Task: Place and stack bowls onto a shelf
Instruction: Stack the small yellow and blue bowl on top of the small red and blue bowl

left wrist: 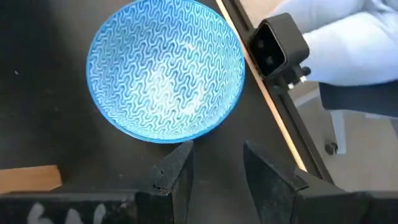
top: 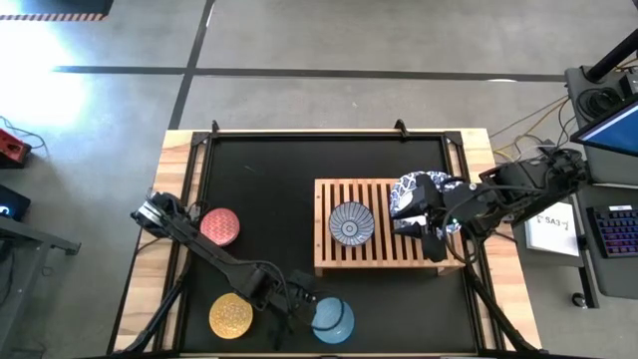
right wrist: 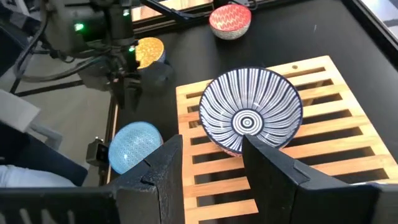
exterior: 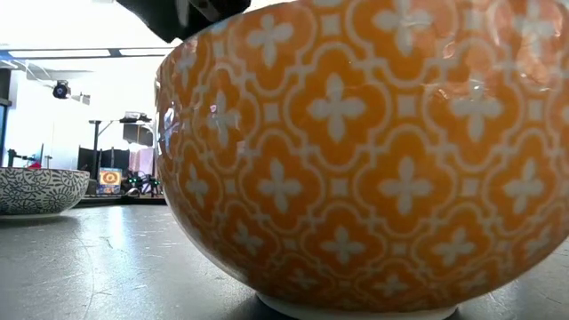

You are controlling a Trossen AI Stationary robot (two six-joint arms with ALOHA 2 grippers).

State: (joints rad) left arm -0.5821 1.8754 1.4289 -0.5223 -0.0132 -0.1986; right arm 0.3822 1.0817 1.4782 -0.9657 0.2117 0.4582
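Note:
The shelf (top: 384, 254) is a light-wood slatted rack right of the table's middle. A blue-and-white striped bowl (top: 351, 223) sits on its left part, also seen in the right wrist view as bowl (right wrist: 250, 117). Another blue-patterned bowl (top: 409, 187) at the shelf's right end is partly hidden under my right arm. My right gripper (right wrist: 211, 171) hovers open above the shelf, right of the striped bowl. My left gripper (left wrist: 214, 165) is open, just short of the light-blue bowl (left wrist: 165, 68) near the front edge. A red bowl (top: 220, 226) and a yellow bowl (top: 231, 315) stand on the mat at the left.
The light-blue bowl (exterior: 373, 151) fills the low view; a grey patterned bowl (exterior: 40, 188) shows on the table behind it. A small black camera (left wrist: 277, 46) sits on the table's rim beside the light-blue bowl. The black mat (top: 269, 179) has bare room at the far left.

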